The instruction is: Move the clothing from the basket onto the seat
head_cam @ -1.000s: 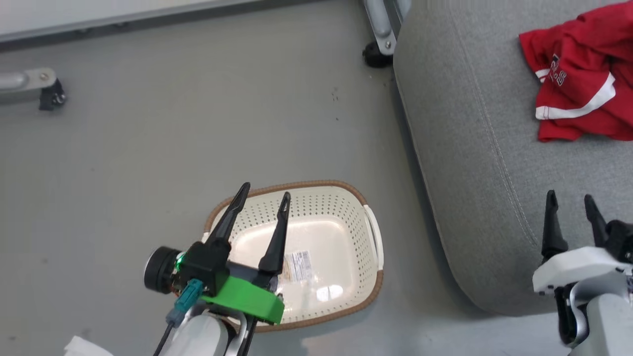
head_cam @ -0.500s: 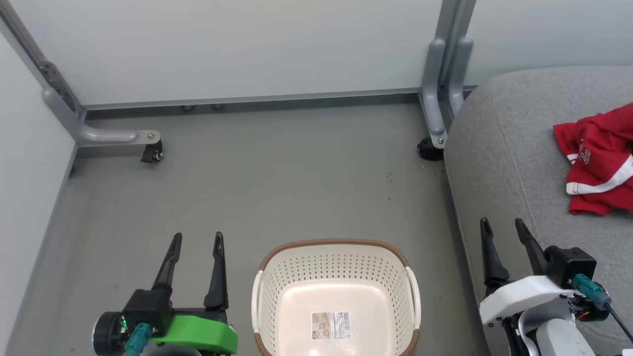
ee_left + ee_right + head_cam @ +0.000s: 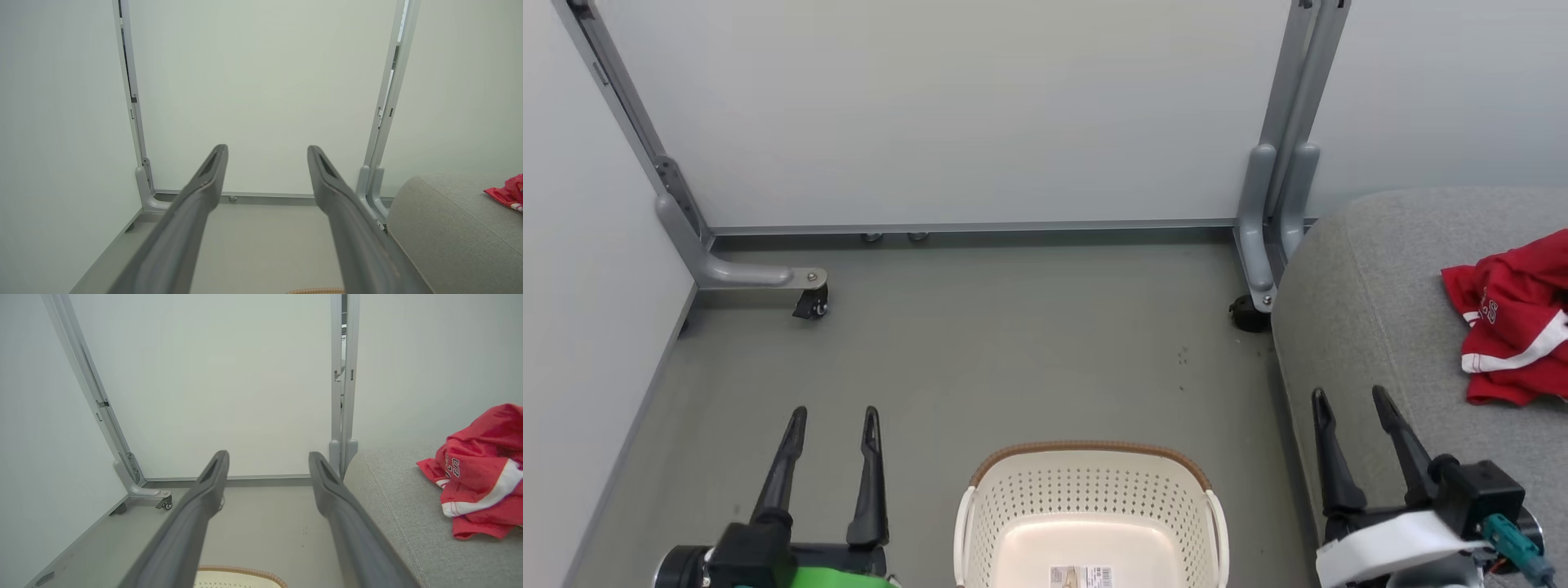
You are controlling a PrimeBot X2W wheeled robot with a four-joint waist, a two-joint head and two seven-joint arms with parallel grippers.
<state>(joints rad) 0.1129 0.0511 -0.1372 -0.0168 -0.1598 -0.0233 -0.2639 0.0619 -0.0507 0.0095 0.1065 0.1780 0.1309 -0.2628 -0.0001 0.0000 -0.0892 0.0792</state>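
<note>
Red clothing (image 3: 1529, 287) lies on the grey seat (image 3: 1372, 327).

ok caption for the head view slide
Left gripper and right gripper, both open, flank the cream perforated plastic basket; bright red white-striped clothing lies on the grey fabric seat.

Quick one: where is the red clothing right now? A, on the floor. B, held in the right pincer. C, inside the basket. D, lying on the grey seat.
D: the red clothing lies bunched on the grey seat, apart from the basket on the floor.
</note>
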